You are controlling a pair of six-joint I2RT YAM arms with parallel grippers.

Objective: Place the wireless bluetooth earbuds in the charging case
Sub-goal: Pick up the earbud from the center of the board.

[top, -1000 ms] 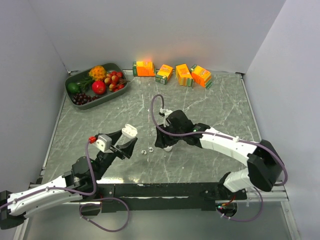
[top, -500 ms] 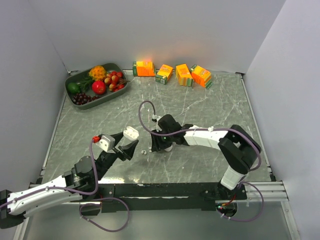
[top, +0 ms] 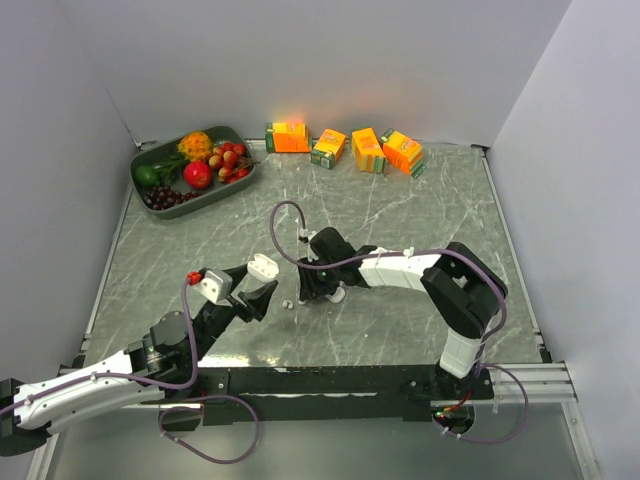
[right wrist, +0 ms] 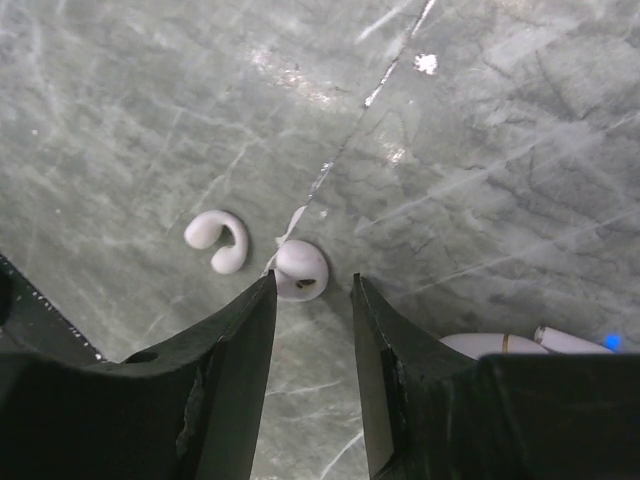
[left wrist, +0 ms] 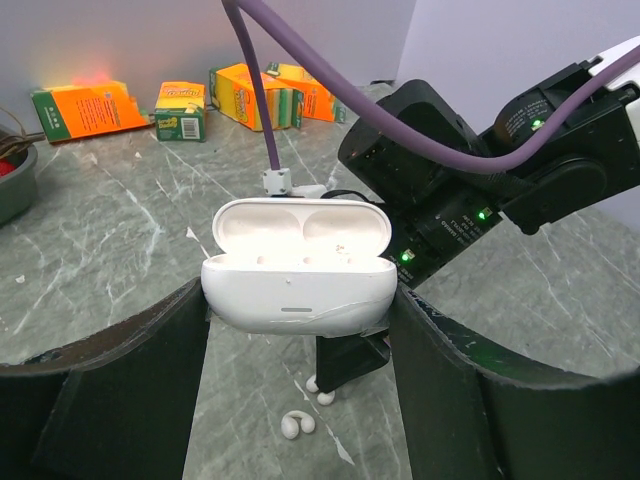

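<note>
two earbuds [right wrist: 218,241] lie by the right gripper [right wrist: 313,293], jaws apart; left gripper [left wrist: 300,312] clamps one open charging case [left wrist: 296,283].

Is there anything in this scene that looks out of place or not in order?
The two earbuds lie loose on the table, outside the open charging case that the left gripper holds in its jaws. The crayon boxes at the back sit at uneven angles. Nothing looks spilled or damaged.
</note>
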